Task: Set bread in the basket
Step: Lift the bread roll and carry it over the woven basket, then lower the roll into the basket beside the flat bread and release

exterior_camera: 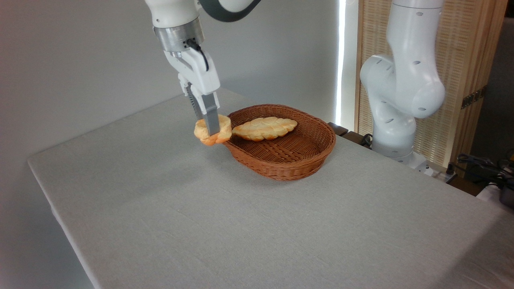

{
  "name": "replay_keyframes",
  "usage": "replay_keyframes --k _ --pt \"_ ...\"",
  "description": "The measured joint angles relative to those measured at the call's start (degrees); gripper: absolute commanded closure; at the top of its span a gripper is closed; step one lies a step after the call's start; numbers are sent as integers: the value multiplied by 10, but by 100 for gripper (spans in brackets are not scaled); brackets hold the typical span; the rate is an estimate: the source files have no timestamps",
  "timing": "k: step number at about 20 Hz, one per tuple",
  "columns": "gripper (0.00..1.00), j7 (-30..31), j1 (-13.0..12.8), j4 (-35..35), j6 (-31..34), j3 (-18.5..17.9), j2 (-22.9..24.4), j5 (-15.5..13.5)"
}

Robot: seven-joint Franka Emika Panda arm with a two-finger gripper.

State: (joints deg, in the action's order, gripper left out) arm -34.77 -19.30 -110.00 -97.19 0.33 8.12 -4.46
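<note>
Bread (213, 134), lumpy golden knot, gripper-clamped (213, 129), beside woven basket (297, 158)

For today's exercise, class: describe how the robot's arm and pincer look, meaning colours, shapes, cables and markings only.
The arm is glossy white with rounded, bulging joints, small dark dots on its casing and a dark grey band near the top. A ribbed silver metal collar sits above the white, angular pincer; a thin black cable loops down from the collar. Its fingers are flat, grey and narrow. No lettering is legible.
</note>
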Motion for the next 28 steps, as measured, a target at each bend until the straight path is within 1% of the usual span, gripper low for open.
replay_keyframes --k 2,3,5,6,7,11,13,17,19,24,26,28 --pt "56 0 0 -3 36 -1 9 0" --pt "53 1 0 -5 51 -1 12 -1" --pt "27 10 -1 -11 81 0 15 -2" --pt "8 18 -2 -15 93 1 16 -2" --pt "0 26 -4 -19 103 3 16 -2" --pt "0 70 -12 -36 127 14 15 -3" --pt "0 73 -21 -41 136 15 15 -3" --pt "0 74 -51 -46 142 16 15 -3" --pt "0 74 -58 -46 142 16 15 -3" --pt "0 74 -59 -43 134 15 15 -3" --pt "0 74 -56 -35 109 11 16 1" --pt "0 74 -50 -28 62 -4 17 10"
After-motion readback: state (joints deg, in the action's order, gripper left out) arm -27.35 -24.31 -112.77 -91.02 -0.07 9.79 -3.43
